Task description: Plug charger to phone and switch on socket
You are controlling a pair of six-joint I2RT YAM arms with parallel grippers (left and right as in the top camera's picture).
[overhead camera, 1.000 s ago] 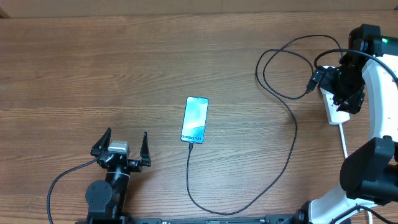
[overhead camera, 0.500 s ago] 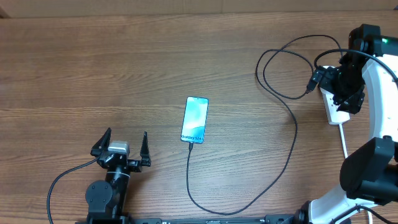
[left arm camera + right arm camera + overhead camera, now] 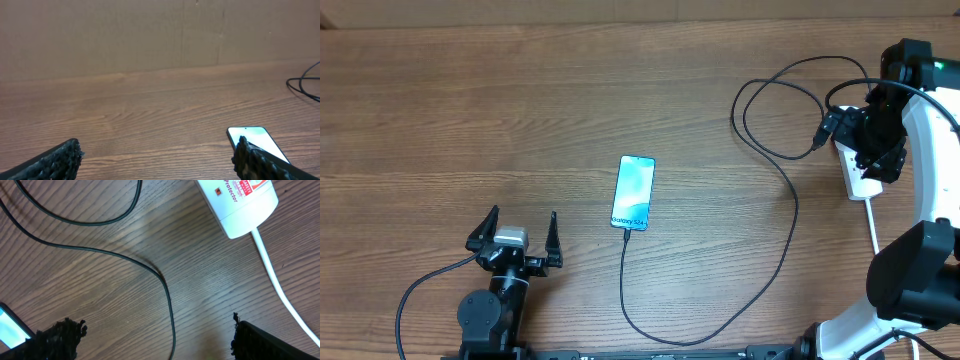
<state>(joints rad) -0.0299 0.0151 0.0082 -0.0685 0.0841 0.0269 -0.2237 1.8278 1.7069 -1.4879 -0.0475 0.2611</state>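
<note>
The phone [image 3: 633, 191] lies screen up mid-table, glowing cyan; it also shows in the left wrist view [image 3: 252, 138] and at the corner of the right wrist view [image 3: 6, 325]. The charger cable [image 3: 790, 215] runs from the phone's near end, loops along the front and curls at the back right; its black plug [image 3: 823, 132] sits by the socket. The socket [image 3: 860, 178], a white power strip, lies at the right, mostly hidden under my right arm; its cord end shows in the right wrist view [image 3: 240, 202]. My right gripper [image 3: 155, 337] is open above the cable [image 3: 167, 305]. My left gripper [image 3: 516, 236] is open and empty, front left.
The thick white cord [image 3: 873, 230] runs from the socket toward the front edge. A brown wall [image 3: 150, 35] stands behind the wooden table. My right arm's base [image 3: 910, 280] stands at the front right.
</note>
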